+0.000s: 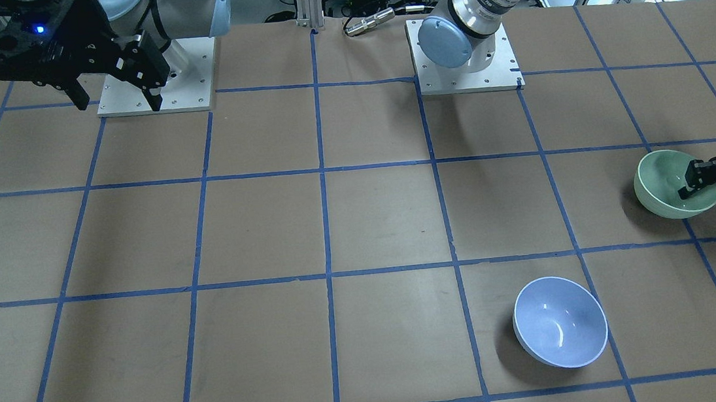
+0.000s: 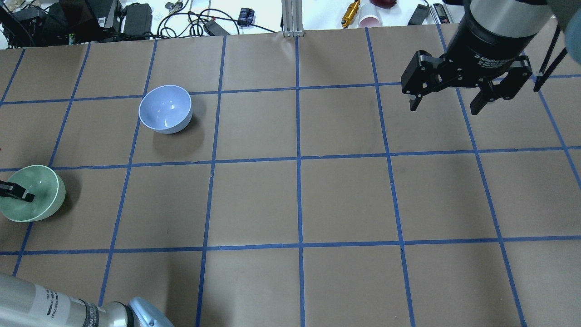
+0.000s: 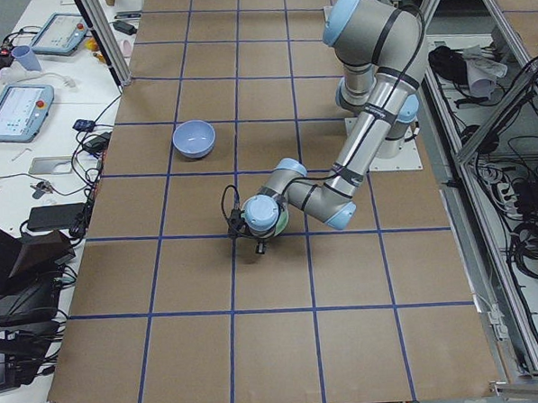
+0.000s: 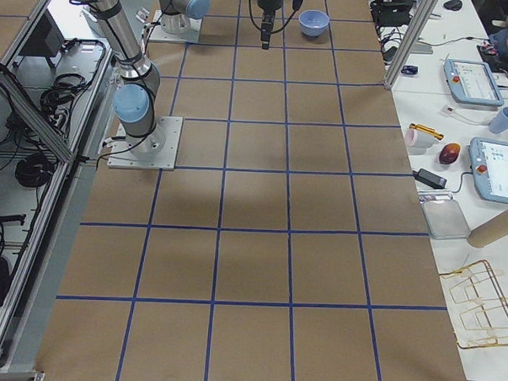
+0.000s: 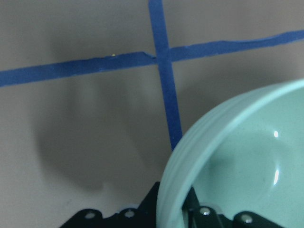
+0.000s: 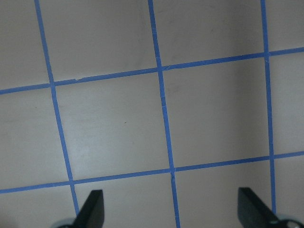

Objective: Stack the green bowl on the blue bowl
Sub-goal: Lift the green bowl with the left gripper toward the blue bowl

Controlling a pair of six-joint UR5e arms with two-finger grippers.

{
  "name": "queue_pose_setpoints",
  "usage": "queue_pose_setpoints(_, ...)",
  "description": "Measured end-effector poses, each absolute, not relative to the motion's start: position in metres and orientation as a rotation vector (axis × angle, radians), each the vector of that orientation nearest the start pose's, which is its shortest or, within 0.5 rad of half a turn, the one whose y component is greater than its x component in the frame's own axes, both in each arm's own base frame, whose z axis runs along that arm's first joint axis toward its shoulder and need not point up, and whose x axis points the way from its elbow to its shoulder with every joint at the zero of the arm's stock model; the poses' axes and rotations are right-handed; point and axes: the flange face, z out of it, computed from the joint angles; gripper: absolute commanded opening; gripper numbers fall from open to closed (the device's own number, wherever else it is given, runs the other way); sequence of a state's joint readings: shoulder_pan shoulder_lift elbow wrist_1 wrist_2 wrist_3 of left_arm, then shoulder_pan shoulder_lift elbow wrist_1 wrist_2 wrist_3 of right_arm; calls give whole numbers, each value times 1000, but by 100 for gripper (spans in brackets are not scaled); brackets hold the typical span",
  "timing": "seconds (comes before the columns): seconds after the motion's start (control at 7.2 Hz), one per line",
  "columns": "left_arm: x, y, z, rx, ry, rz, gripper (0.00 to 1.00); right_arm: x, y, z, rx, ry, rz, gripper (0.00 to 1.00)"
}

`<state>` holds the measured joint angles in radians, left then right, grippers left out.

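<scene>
The green bowl [image 1: 661,181] is on the table on my left side, also in the overhead view [image 2: 43,193]. My left gripper [image 1: 690,194] is closing on its rim, one finger inside and one outside, as the left wrist view [image 5: 173,209] shows with the bowl [image 5: 237,161]. The bowl still rests on the table. The blue bowl [image 1: 561,330] stands upright and empty about one grid square away [image 2: 165,109]. My right gripper [image 2: 445,109] is open and empty, high over the far side of the table [image 1: 119,104].
The brown table [image 1: 269,236] carries a blue tape grid. The arm base plates [image 1: 156,82] [image 1: 466,59] sit at the robot's edge. Cables and tools [image 2: 136,18] lie beyond the far edge.
</scene>
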<state>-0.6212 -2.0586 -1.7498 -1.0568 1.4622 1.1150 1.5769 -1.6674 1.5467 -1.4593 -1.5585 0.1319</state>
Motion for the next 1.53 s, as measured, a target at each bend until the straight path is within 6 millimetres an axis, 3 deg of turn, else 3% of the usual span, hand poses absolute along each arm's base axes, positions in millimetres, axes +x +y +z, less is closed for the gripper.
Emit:
queue_pose_setpoints(0.42, 395, -462, 189, 257, 3318, -33, 0, 137, -448, 534, 197, 3122, -15, 100)
queue_pose_setpoints(0.83, 386, -466, 209, 250, 3324, -69, 0, 137, -448, 534, 197, 3122, -15, 100)
queue_pose_setpoints(1.25, 349, -480, 249, 224, 3363, -87, 0, 137, -448, 534, 197, 3122, -13, 100)
queue_pose_setpoints(1.53, 305, -510, 298, 235, 3390, -73, 0, 137, -448, 534, 197, 3122, -15, 100)
